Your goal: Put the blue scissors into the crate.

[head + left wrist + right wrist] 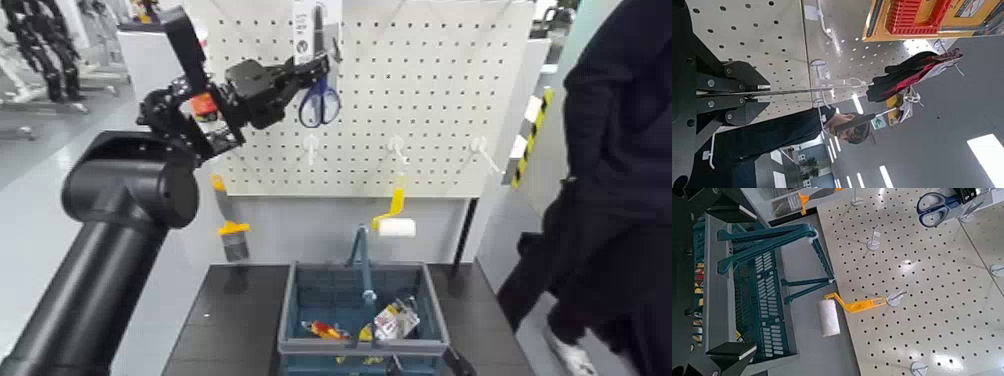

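You've got the blue scissors (319,104) up at the pegboard (430,90), with the left claw (322,66) pinched on their packaging card (303,28). The right claw (426,365) is parked down by the front of the crate (364,346), fingers apart, holding nothing that I can see.

I'd pull straight out from the board first, slow and level, until the card is properly clear. Don't drop or twist early, or it could snag or bend. Then come down over the crate's open part, beside the arched handle (364,262), and let go low so it doesn't catch the rim.

Check your views, too. Head cam gives you the goods inside the crate and the person (625,150) standing to your right, but I can't tell whether the card's off its hook. Left wrist shows the card nearly edge-on between the fingertips, plus gloves (907,76) you won't spot from the head. Right wrist has the handle and paint roller (829,318) close up.
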